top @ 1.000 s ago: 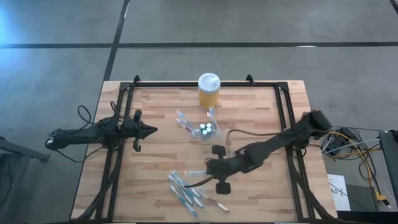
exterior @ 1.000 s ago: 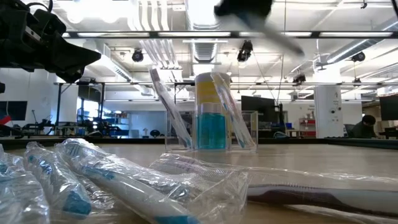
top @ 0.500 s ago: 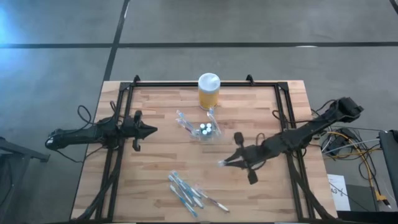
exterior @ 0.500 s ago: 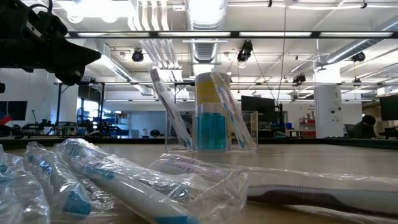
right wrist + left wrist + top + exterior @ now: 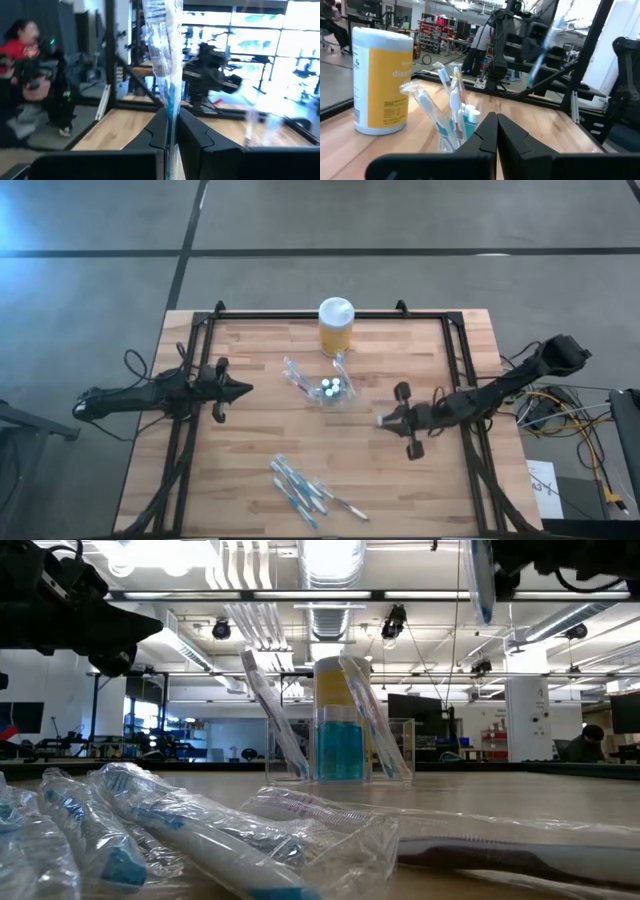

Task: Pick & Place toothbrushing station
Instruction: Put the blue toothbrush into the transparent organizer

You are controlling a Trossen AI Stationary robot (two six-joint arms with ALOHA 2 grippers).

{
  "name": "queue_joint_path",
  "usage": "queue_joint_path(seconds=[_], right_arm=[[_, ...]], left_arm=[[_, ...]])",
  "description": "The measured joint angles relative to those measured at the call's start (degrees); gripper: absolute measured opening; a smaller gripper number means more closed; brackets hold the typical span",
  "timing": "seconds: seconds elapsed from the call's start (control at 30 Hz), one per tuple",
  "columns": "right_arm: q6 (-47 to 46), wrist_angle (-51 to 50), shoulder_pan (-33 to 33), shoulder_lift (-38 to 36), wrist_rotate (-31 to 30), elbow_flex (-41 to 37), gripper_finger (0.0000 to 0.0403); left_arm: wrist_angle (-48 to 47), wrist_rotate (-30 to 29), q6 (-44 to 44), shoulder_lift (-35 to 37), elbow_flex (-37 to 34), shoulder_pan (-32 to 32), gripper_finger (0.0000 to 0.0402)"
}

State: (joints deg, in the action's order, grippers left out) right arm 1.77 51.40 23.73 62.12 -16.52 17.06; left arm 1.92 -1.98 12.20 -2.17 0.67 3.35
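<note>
- Wooden slats make up the surface (image 5: 260, 440), framed by dark rails, with a concrete floor around it and a workshop hall visible beyond.
- Right hand (image 5: 384, 420): raised over the right half of the surface, fingers clamped on a wrapped toothbrush (image 5: 165, 55) that stands upright between them.
- Left hand (image 5: 243, 389): waiting at the left side, fingers together, holding nothing, aimed toward the centre.
- Toothbrushing station (image 5: 333, 389): a clear slotted holder at mid-surface, just in front of the yellow jar (image 5: 335, 327) with a white lid, the two close but apart.
- Station contents: several toothbrushes leaning outward in the slots, plus a few blue-green bottles; in the left wrist view the brush heads (image 5: 437, 75) fan above the rim.
- Jar contents: not visible; the lid is on.
- Loose stock: a pile of wrapped toothbrushes (image 5: 305, 488) lies at the near edge, well apart from the station.
- Step in hand, as judged: carry the gripped brush to the station and seat it in a free slot.
- Procedure advice: keep the brush vertical, approach from above, align the handle end with an empty slot, and avoid brushing the leaning brushes, since the light holder could tip or slide.
- Release only once the handle is seated.
</note>
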Motion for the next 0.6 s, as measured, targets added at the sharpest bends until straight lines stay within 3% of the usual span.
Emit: queue_joint_path(seconds=[0.47, 0.6], right_arm=[[-1.3, -18.4, -2.4, -35.8, -0.5, -10.0, 0.0021], [-1.1, -26.0, -2.4, -44.4, -4.1, -11.5, 0.0022]], left_arm=[[0.0, 0.2, -1.6, 0.1, 0.0, 0.0, 0.0004], [-0.4, 0.2, -1.0, 0.0, 0.0, 0.0, 0.0008]])
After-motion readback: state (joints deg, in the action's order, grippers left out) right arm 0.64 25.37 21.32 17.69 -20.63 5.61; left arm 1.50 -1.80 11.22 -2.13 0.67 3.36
